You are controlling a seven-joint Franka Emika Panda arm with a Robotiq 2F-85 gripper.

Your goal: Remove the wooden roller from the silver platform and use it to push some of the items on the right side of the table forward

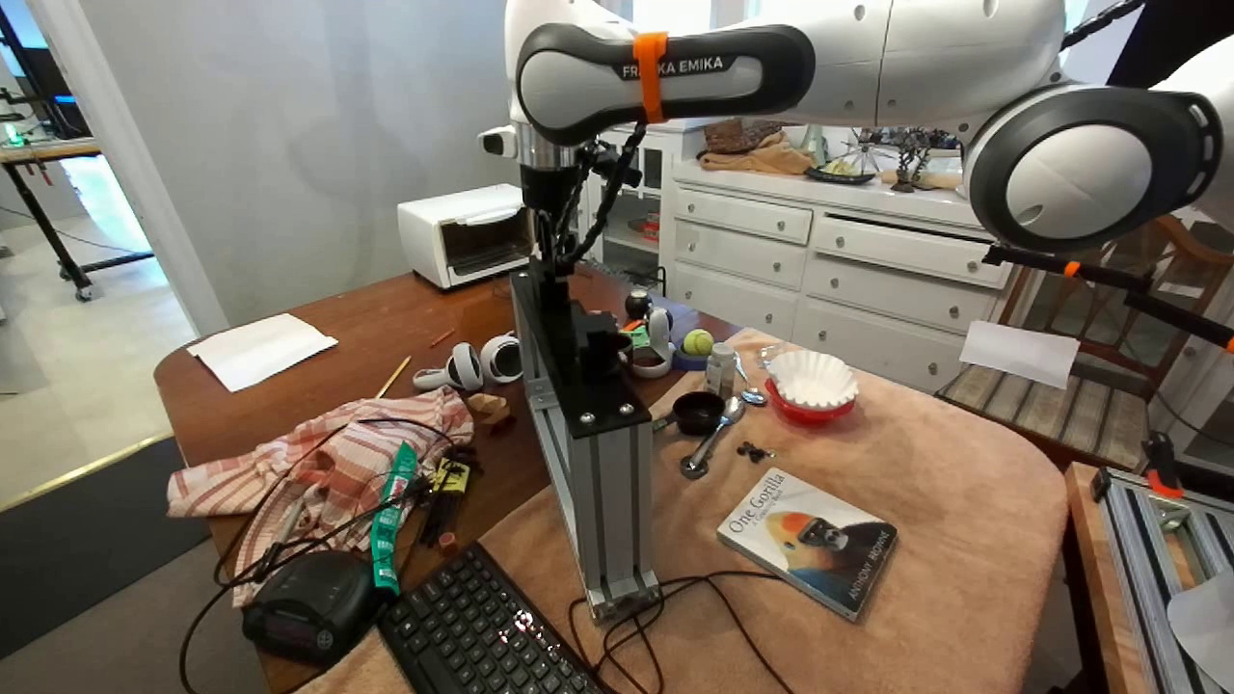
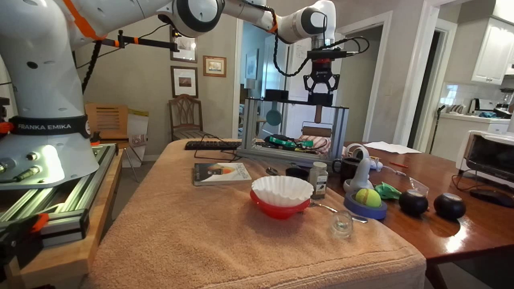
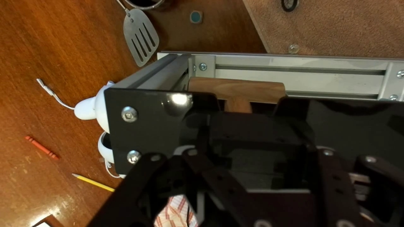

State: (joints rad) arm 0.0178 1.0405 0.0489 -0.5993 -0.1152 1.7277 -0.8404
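One brown table [image 1: 366, 328] carries the silver platform [image 1: 612, 501] | At its top, a robot gripper [image 2: 320, 98] pinches the wooden roller [image 2: 317, 131], which hangs straight below it inside the platform | The hold: a black block [image 3: 249, 127] just above the roller

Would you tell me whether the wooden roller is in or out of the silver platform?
In: an exterior view shows the wooden roller hanging inside the platform, between its uprights.
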